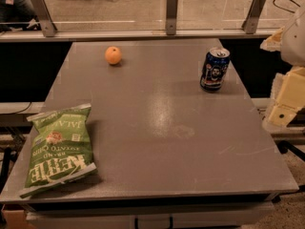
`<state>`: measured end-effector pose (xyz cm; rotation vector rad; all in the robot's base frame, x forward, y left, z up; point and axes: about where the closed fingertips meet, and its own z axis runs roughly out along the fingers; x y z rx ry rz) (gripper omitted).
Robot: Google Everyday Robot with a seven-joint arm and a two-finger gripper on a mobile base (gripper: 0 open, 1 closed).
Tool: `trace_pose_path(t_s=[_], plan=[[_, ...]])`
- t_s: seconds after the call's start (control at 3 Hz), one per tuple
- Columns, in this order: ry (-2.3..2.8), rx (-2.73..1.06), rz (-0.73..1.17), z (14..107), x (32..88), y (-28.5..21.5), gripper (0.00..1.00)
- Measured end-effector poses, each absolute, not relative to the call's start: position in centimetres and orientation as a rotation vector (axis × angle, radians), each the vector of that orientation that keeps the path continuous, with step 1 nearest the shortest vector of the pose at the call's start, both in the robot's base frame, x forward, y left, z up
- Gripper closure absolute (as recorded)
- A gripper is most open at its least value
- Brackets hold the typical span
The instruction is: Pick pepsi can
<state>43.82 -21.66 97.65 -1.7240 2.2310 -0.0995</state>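
Note:
The pepsi can point(214, 69) stands upright at the far right of the grey table point(162, 128). It is dark blue with a silver top and white and red markings. My gripper point(284, 104) is a cream-coloured shape at the right edge of the view, off the table's right side. It is to the right of the can, a little nearer than it, and apart from it. It holds nothing that I can see.
An orange point(113, 55) lies at the far left of the table. A green chip bag point(59, 148) lies flat at the near left corner. A rail with metal posts point(171, 13) runs behind the table's far edge.

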Motion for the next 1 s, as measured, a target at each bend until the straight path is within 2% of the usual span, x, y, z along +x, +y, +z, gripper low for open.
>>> trace_pose_path(t_s=[0.67, 1.0], plan=[[2.200, -1.680, -0.103, 96.9, 45.8, -22.3, 0.00], [2.134, -1.609, -0.078, 94.6, 49.9, -23.1, 0.00]])
